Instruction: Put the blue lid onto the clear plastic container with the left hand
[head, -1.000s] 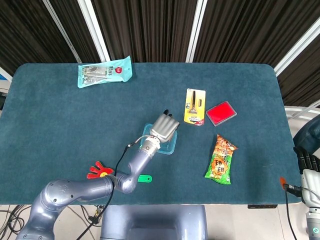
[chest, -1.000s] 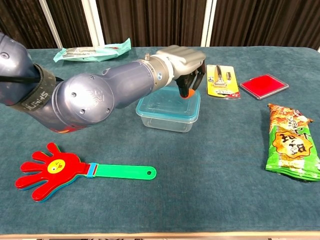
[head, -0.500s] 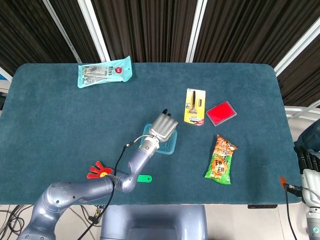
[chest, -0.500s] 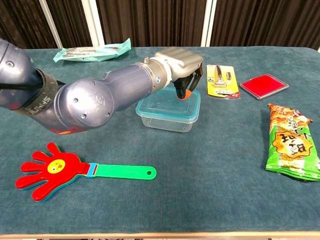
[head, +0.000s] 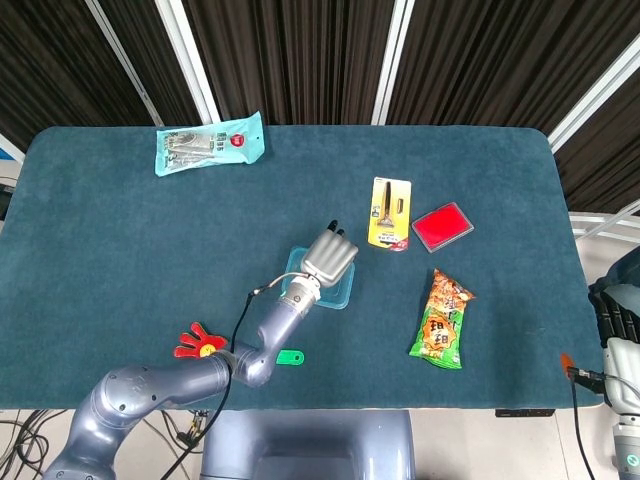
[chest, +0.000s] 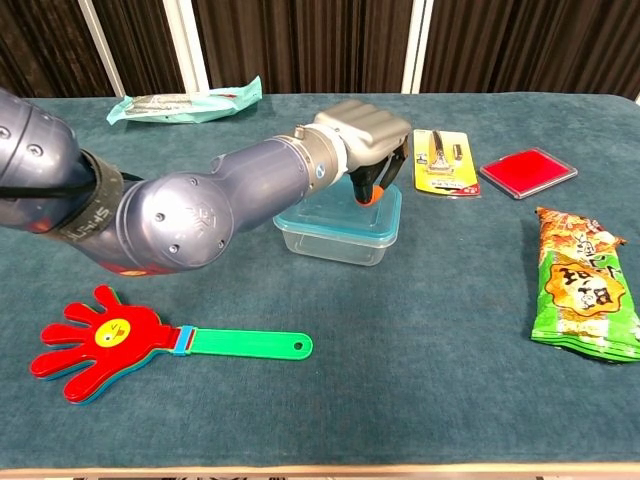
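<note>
The blue lid sits on top of the clear plastic container near the middle of the table, its rim lined up with the tub's edge as far as the chest view shows; the left hand is right over the far side of it, palm down, fingers curled downward with an orange-tipped finger touching the lid's surface; it presses there rather than grasping, nothing is wrapped in its grip. From the head view the same hand covers much of the container. The right hand is only partly visible at the frame's edge, well apart from everything, and whether its fingers are spread or curled cannot be told. Just right of the container lies a yellow carded razor; beyond that a red flat case; a green and orange snack bag lies nearer the front right; a red hand-shaped clapper with a green handle lies front left; a teal packet rests at the far left edge.
</note>
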